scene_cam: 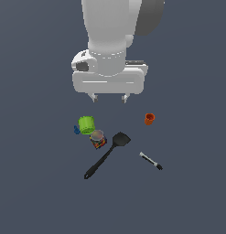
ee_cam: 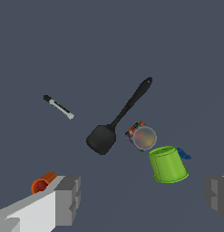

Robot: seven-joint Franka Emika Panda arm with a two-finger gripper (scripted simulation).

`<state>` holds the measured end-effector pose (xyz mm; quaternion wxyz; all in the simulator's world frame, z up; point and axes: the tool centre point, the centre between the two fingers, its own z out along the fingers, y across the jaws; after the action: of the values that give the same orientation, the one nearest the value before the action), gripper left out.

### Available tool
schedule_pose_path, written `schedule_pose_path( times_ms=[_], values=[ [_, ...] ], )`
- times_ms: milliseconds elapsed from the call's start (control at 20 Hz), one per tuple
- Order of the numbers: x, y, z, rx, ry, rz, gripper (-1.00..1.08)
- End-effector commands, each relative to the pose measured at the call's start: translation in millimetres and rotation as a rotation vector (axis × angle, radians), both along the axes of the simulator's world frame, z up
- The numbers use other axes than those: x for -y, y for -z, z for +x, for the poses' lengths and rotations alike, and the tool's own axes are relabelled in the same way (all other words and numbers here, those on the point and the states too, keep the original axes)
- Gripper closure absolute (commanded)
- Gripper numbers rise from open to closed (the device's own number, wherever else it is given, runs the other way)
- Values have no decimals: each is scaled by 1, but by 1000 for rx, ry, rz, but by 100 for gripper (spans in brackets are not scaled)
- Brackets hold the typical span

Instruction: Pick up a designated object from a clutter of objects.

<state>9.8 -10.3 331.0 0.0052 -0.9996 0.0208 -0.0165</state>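
gripper (scene_cam: 109, 98) hangs above the clutter, jaws spread wide and holding nothing; in the wrist view its two fingers (ee_cam: 68, 199) sit far apart at the frame's lower corners with bare floor between them. target is the stick (scene_cam: 151, 161), lying flat on the floor at the exterior view's right edge of the group, well apart from everything else. from the gripper it lies toward the exterior view's right and nearer the camera, past the orange cup (scene_cam: 149, 119). its long axis runs on a diagonal, from upper left to lower right in the exterior view, roughly crosswise to the spatula (scene_cam: 106, 155), whose handle slants the other way. spatula blade is the nearest neighbour, but clear floor separates them. green cup (scene_cam: 86, 124), blue piece (scene_cam: 77, 130) and can (scene_cam: 98, 138) bunch together on the opposite side, no bother to the approach. judgement: the hand needs to travel across and down toward the stick, and the wrist likely needs turning so the fingers close across the thin body, not along its length. thin and low-lying, so fingertips must get almost to the floor.
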Motion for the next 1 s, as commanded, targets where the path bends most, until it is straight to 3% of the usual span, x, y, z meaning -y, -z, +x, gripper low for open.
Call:
schedule_pose_path(
  times_ms=[0,500,950],
  values=[
    [0,0,0,0,0,0,-92],
    [10,-2,3,16,56,14,-92],
    [4,6,10,14,19,7,-92]
  ],
)
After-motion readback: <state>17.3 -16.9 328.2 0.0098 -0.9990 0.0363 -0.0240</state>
